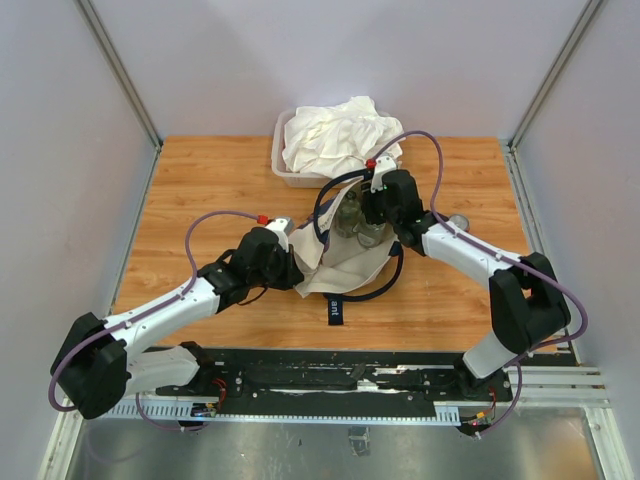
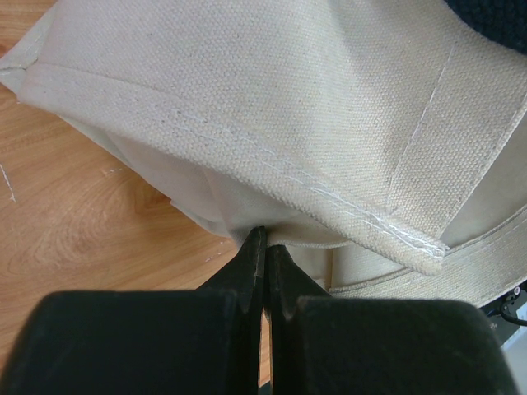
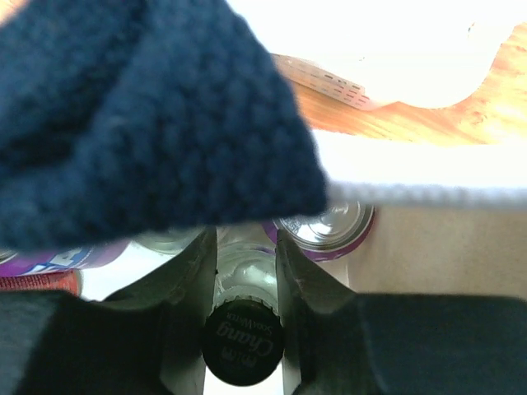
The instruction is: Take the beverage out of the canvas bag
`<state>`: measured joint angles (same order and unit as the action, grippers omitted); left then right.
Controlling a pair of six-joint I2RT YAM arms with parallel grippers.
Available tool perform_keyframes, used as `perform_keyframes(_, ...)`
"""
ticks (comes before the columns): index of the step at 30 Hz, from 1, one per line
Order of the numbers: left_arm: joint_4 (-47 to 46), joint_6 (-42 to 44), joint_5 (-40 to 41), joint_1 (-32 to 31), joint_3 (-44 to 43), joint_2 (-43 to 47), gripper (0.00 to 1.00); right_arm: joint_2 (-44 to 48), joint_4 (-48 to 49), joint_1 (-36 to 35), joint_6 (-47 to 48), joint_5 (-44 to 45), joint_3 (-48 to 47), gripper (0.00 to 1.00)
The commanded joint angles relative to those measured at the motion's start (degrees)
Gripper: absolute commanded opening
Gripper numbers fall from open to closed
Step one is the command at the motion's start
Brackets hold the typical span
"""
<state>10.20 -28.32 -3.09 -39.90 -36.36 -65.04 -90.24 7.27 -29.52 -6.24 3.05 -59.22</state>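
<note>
Right gripper point(image 3: 245, 240): the jaws are closed against the neck of a glass bottle point(image 3: 244, 276), one finger on each side, with no gap seen between finger and glass. A black cap point(image 3: 243, 346) printed "Chang Soda Water" is seen on the bottle, facing the wrist camera. The bottle is held inside the open mouth of the canvas bag point(image 1: 345, 268).

A purple can point(image 3: 325, 230) is seen just beyond the bottle, its silver top toward the camera. More purple is seen at the left edge of the right wrist view; what it belongs to cannot be told. A navy strap point(image 3: 140, 115) of the bag is draped across the upper left of that view and hides much of the interior.

Left gripper point(image 2: 263, 251): the jaws are shut, and a fold of cream canvas is pinched at the fingertips, at the bag's left edge. A stitched hem is seen just above the pinch, running diagonally.

From above, the bag is seen lying near the middle of the wooden table point(image 1: 200, 180), between the two arms. The right arm is reached in from the right and the left arm from the lower left. A loop of the strap is trailed toward the near edge.

Behind the bag, at the far edge, a clear plastic tub point(image 1: 278, 150) is placed, filled with a white cloth point(image 1: 335, 135) heaped above its rim.
</note>
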Motion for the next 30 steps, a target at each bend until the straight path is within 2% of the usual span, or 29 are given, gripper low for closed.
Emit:
perform_keyframes(1, 2.7, 0.8, -0.4, -0.6, 0.0, -1.0, 0.01, -1.1, -7.0, 1.3, 0.5, 0.7, 1.8, 0.01)
perform_keyframes(8, 2.9, 0.9, -0.4, -0.6, 0.0, -0.9, 0.0, 0.8, -7.5, 1.2, 2.2, -3.6, -1.1, 0.01)
perform_keyframes(18, 3.1, 1.5, -0.2, -0.6, -0.2, -0.8, 0.01, 10.5, -10.3, 1.1, 4.0, -9.3, -9.9, 0.01)
perform_keyframes(26, 3.0, 1.9, -0.6, -0.6, -0.6, -1.6, 0.01, 19.2, -11.6, 0.9, 5.3, -10.0, -14.6, 0.01)
perform_keyframes(30, 3.0, 2.1, -0.9, -0.6, -0.6, -1.8, 0.01, 23.8, -12.1, 0.8, 7.3, -7.7, -16.4, 0.01)
